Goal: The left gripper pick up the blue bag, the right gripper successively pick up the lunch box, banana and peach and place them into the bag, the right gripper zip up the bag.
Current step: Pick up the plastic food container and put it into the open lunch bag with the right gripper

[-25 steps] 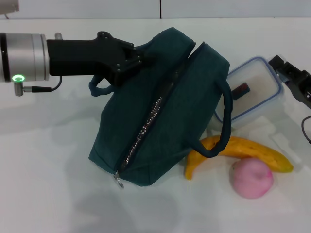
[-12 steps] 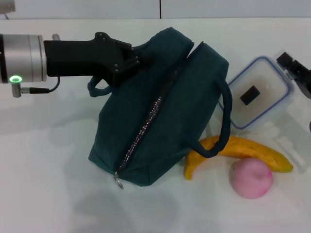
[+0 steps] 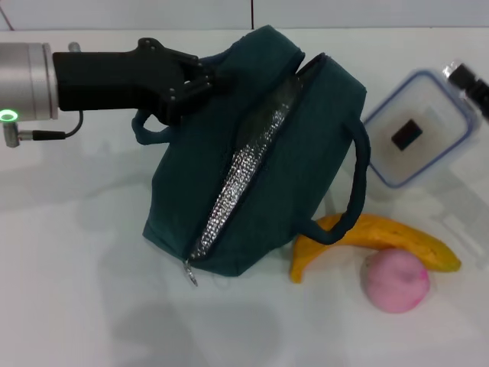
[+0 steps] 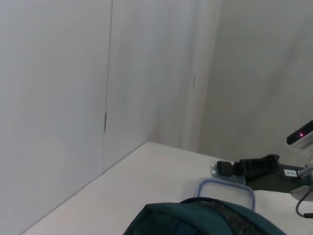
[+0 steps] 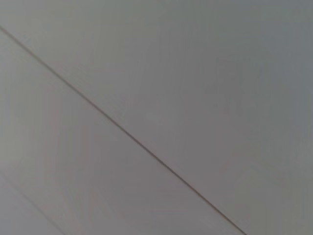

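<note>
Left gripper (image 3: 200, 80) clamped on the blue bag (image 3: 252, 160), fingers grasping its far edge, zipper gaping over foil lining. Banana (image 3: 374, 241) and peach (image 3: 394, 280) on the table (image 3: 69, 290). Lunch box (image 3: 416, 138) lifted, gripped by the right gripper (image 3: 467, 80).

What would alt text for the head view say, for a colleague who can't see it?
The left gripper grips the blue bag at its far edge, its zipper gaping to show silver lining. The right gripper holds the lunch box at the bag's right. The banana and peach lie on the white table.
</note>
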